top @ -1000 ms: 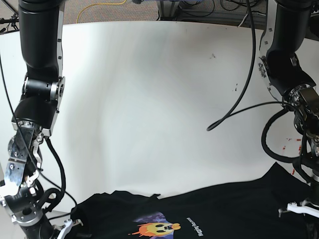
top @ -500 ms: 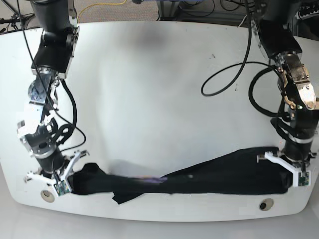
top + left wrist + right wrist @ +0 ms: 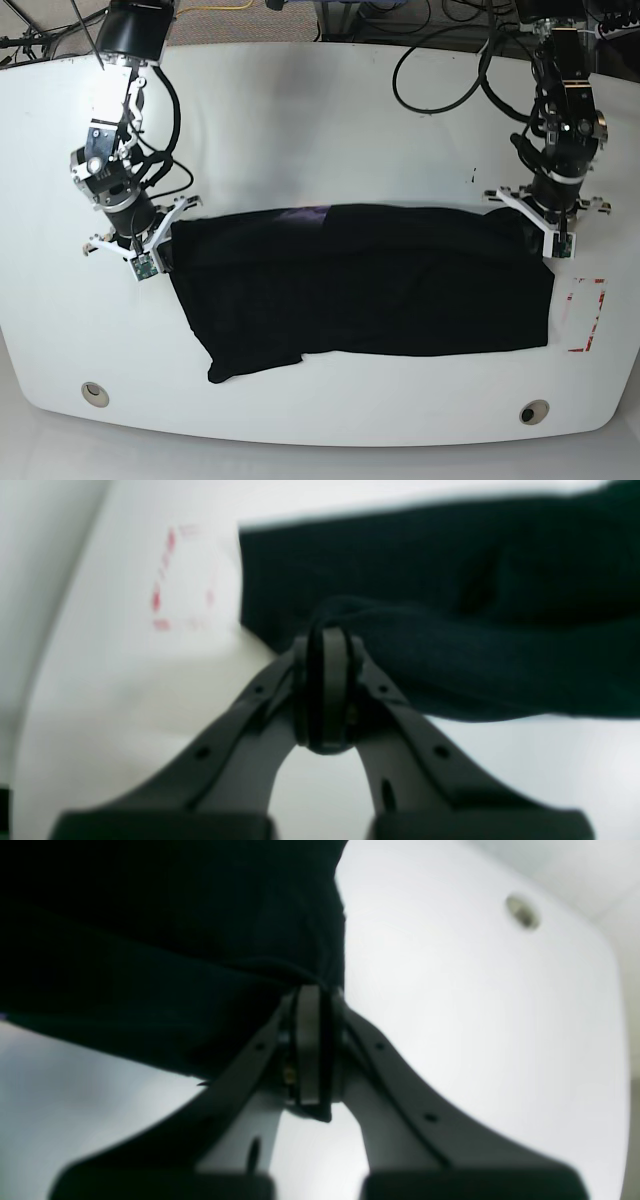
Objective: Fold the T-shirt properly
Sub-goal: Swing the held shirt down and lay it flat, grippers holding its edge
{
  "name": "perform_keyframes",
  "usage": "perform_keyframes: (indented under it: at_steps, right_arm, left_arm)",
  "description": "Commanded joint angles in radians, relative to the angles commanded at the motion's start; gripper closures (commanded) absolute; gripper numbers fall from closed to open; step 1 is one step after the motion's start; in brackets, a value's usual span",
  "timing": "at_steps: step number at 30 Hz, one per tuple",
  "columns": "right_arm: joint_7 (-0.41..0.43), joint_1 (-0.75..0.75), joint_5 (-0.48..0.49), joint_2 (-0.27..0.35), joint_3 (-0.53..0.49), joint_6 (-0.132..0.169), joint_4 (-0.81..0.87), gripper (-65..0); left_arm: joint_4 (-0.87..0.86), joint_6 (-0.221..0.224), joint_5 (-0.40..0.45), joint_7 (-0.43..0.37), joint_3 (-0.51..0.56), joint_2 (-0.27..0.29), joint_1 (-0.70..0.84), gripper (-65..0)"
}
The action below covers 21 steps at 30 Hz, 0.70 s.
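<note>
Both claws are clenched on the T-shirt (image 3: 365, 285): the left gripper (image 3: 552, 232) pinches its upper corner at frame right, the right gripper (image 3: 148, 250) the upper corner at frame left. The shirt lies spread across the table (image 3: 320, 120) at mid-frame, apparently folded over lengthwise. Next they should likely lay that edge down flat, then release.

This looks like a robotics lab: a white table (image 3: 330, 120) with two mounted robot arms, loose black cables (image 3: 440, 70) and a yellow cable (image 3: 215, 10) at the top edge.
</note>
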Motion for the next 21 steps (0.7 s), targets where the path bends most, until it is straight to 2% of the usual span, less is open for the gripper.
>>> perform_keyframes:
  at_steps: [11, 21]
  right_arm:
    - [0.0, -0.161, 0.0, -0.015, 0.005, -0.002, -0.002, 0.0]
    - [0.0, -0.259, -0.002, -0.011, 0.006, -0.009, -0.002, 0.0]
  left_arm:
    - [-0.002, 0.0, 0.003, 0.002, -0.003, -0.003, 0.143, 0.0]
    - [-0.006, 0.0, 0.006, 0.002, -0.089, -0.005, 0.206, 0.0]
